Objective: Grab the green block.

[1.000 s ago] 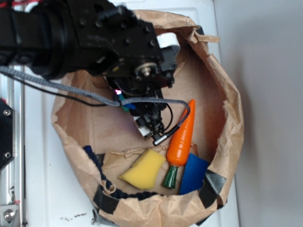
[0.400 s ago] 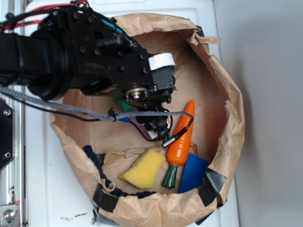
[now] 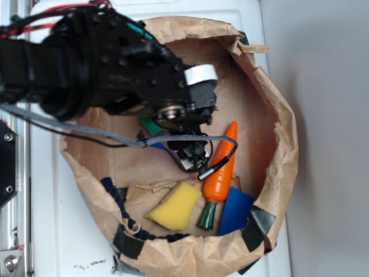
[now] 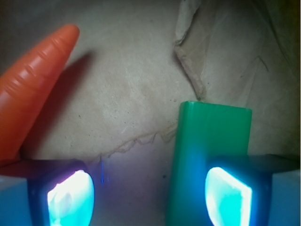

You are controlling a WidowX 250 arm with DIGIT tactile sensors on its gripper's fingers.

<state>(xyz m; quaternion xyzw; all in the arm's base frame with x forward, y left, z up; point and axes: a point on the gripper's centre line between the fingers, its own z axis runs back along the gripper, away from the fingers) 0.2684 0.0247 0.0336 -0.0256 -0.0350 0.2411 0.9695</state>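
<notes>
In the wrist view the gripper (image 4: 148, 193) stood open, its two glowing pads (image 4: 70, 197) apart at the lower edge of the picture. The green block (image 4: 209, 141) lay flat on the brown paper floor of the bag, and the right-hand pad overlapped its near end, so the block sat off to one side of the gap, not centred in it; whether the pad touched it could not be told. Across the gap, at the left, lay the orange carrot (image 4: 33, 84), its tip pointing away.

From the exterior view the black arm (image 3: 104, 63) reached down into the paper bag (image 3: 277, 115), hiding most of the block; only a green corner (image 3: 149, 125) showed beneath the wrist, near the middle of the bag floor. The carrot (image 3: 222, 167) lay just beside the gripper, and the yellow sponge (image 3: 174, 206) and blue block (image 3: 235, 210) rested against the bag's lower rim.
</notes>
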